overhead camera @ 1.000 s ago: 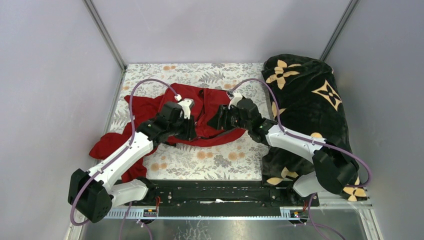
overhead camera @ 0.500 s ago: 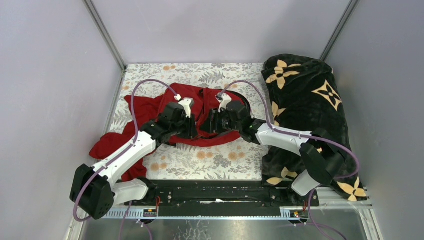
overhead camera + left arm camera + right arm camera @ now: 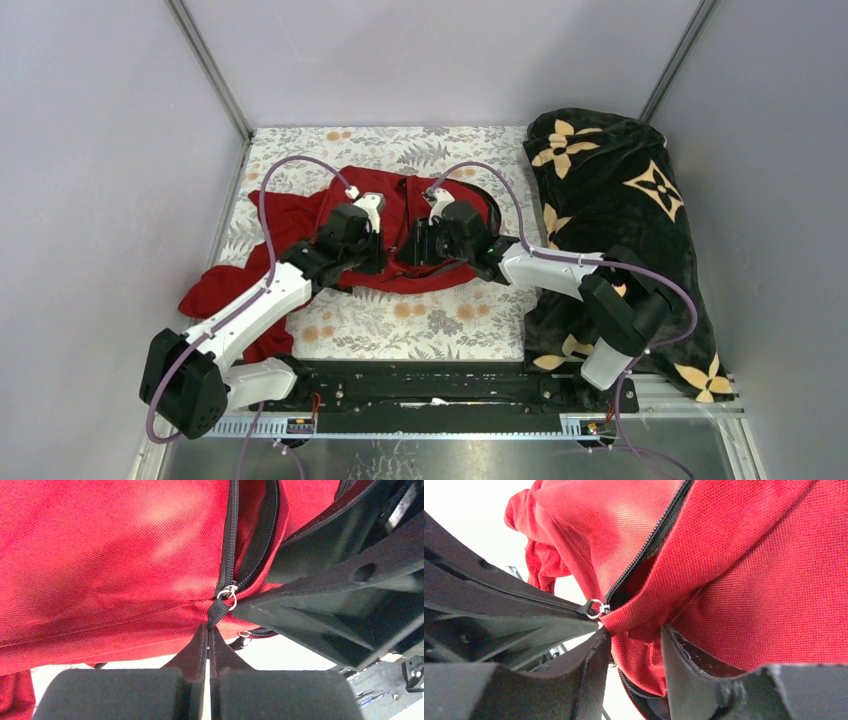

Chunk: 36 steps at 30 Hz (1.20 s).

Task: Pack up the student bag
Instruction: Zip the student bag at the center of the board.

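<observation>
On the table (image 3: 400, 325) the backpack (image 3: 430, 278) lies at the centre, a little toward 12 o'clock. A loose cloth (image 3: 225, 285) lies at its 9 o'clock side and runs out toward 8 o'clock, touching the backpack's edge. A blanket (image 3: 610, 200) lies along the table's 3 o'clock side from back to front, just beside the backpack. Both grippers are at the backpack's 6 o'clock edge, close together. The left gripper (image 3: 208, 632) has the zipper pull (image 3: 216, 612) between its tips. The right gripper (image 3: 635, 629) has a fold of the backpack between its jaws.
</observation>
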Available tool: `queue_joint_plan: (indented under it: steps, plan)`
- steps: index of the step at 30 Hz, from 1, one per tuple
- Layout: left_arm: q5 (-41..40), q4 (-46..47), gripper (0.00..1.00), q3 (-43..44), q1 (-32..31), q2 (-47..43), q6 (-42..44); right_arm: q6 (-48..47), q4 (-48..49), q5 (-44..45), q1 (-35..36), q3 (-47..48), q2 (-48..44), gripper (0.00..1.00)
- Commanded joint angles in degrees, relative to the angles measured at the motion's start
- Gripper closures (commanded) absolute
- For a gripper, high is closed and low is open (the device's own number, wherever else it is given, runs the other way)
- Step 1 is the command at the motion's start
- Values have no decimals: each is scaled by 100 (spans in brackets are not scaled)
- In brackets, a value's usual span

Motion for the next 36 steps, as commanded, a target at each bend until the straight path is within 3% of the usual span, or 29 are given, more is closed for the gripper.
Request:
queue_joint_plan:
  steps: [1, 3, 5, 6, 21, 36]
  plan:
    - [-366, 233, 100, 320, -18, -199, 110, -61, 317, 210, 71, 228, 73, 60]
    - [-368, 247, 100, 384, -18, -239, 158, -28, 362, 239, 66, 150, 65, 76]
    - [-533, 281, 100, 463, -18, -232, 182, 15, 391, 265, 67, 87, 55, 98]
    - [-575, 313, 100, 510, -18, -205, 199, 32, 408, 270, 67, 57, 46, 100]
    - [-758, 478, 100, 1626, 96, 848, 376, 38, 169, 380, 68, -225, -4, 100]
    - [-472, 1090, 100, 2625, 794, 2126, -105, 49, -118, 381, 76, -520, -283, 100]
